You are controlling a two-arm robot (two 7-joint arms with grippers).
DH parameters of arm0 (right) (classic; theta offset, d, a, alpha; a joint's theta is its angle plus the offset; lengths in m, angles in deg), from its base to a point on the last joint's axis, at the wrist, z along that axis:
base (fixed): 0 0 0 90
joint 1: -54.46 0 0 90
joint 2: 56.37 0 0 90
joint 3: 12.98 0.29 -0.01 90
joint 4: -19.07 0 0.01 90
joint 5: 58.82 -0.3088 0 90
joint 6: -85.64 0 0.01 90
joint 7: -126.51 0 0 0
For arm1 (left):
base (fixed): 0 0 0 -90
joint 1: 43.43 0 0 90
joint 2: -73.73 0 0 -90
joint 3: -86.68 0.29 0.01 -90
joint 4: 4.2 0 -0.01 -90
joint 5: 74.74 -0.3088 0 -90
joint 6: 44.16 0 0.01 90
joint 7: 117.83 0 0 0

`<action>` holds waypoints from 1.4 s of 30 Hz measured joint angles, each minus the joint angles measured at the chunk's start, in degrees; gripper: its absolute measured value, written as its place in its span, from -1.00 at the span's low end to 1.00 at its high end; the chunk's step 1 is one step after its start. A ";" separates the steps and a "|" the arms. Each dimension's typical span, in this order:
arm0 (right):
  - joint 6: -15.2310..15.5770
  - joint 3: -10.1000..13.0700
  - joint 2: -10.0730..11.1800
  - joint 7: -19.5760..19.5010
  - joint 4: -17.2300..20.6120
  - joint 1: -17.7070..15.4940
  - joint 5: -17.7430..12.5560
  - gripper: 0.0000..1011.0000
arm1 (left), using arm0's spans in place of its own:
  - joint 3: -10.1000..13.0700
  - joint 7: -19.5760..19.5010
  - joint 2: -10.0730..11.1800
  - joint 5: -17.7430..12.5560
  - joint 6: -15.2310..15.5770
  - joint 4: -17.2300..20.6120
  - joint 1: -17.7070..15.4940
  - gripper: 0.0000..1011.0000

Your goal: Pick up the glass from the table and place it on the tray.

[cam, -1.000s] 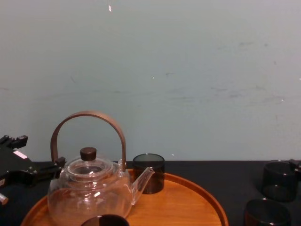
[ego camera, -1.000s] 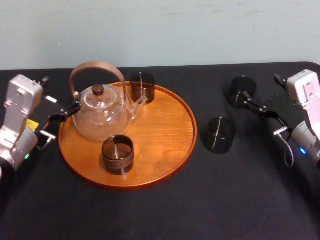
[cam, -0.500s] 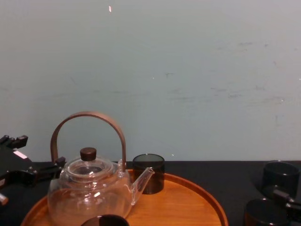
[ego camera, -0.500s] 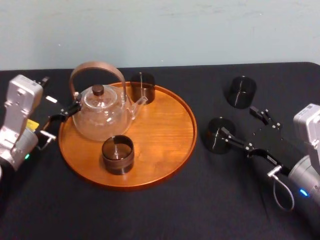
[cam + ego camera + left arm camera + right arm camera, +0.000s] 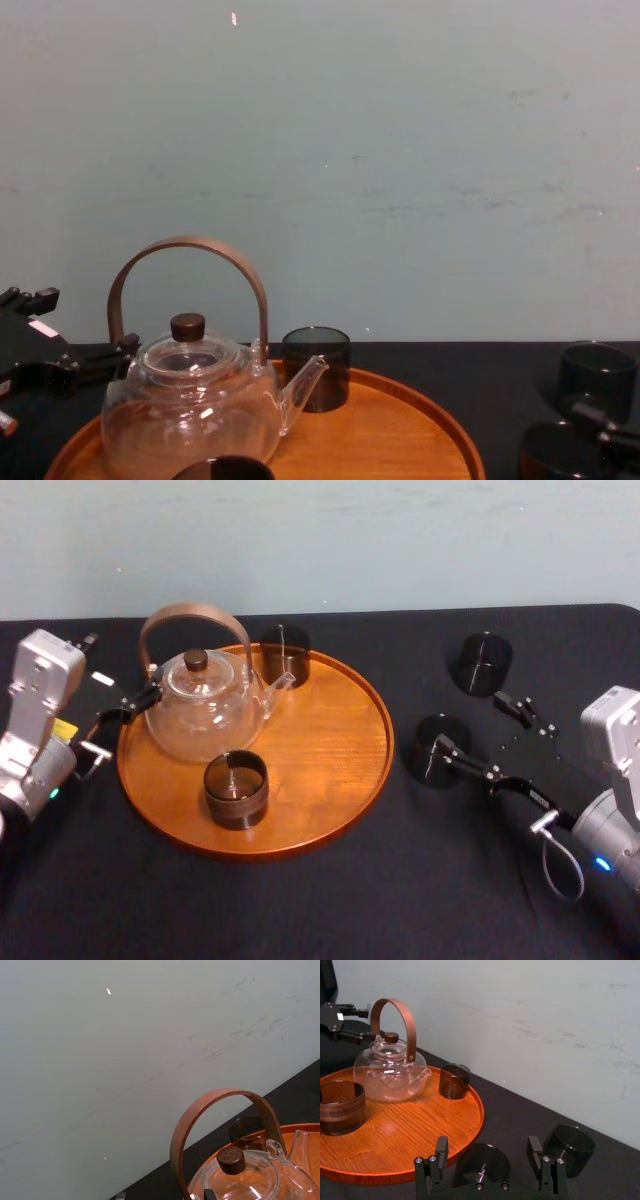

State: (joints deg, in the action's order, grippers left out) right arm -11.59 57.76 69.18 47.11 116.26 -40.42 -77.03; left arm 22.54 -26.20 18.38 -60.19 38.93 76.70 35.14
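Two dark smoked glasses stand on the black table (image 5: pixel 330 900) right of the round wooden tray (image 5: pixel 330 730): a near glass (image 5: pixel 428 752) (image 5: pixel 482 1162) and a far glass (image 5: pixel 483 663) (image 5: pixel 568 1147). My right gripper (image 5: pixel 478 725) (image 5: pixel 487 1146) is open just right of the near glass. One fingertip overlaps that glass's rim in the head view. In the right wrist view the near glass lines up between the two fingers. Contact cannot be told. My left gripper (image 5: pixel 118 675) (image 5: pixel 45 335) is parked open at the tray's left edge, beside the teapot.
On the tray stand a clear glass teapot (image 5: pixel 203 705) with a curved wooden handle and two more dark glasses, one at the back (image 5: pixel 285 655) and one at the front (image 5: pixel 236 788). A pale wall runs behind the table. Bare tabletop lies in front of the tray.
My right gripper has left the far glass and come toward me and left, over to the near glass, then settled slightly. The left arm and all objects have stayed put.
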 joint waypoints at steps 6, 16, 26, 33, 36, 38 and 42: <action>0.70 0.18 -1.09 0.95 -1.25 0.12 0.32 0.98 | 0.00 0.00 0.00 0.00 0.00 0.00 0.00 1.00; 0.89 1.08 -2.79 3.01 -3.55 0.20 0.28 0.98 | 0.00 0.00 0.00 0.00 0.00 0.00 0.00 1.00; 0.48 1.98 -4.59 5.28 -6.38 0.44 -0.32 0.98 | 0.00 0.00 0.00 0.00 0.00 0.00 0.00 1.00; 0.41 2.43 -6.18 7.22 -9.13 1.38 -0.63 0.98 | 0.00 0.00 0.00 0.00 0.00 0.00 0.00 1.00; 0.41 2.61 -6.75 7.86 -10.28 1.86 -0.68 0.98 | 0.00 0.00 0.00 0.00 0.00 0.00 0.00 1.00; 0.43 2.67 -7.06 8.21 -10.88 2.19 -0.66 0.98 | 0.00 0.00 0.00 0.00 0.00 0.00 0.00 1.00; 0.61 2.75 -8.14 9.00 -12.91 3.47 -0.26 0.98 | 0.00 0.00 0.00 0.00 0.00 0.00 0.00 1.00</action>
State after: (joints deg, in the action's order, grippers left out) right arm -10.98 60.51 61.04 56.11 103.34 -36.94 -77.28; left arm 22.54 -26.20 18.38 -60.20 38.93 76.70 35.14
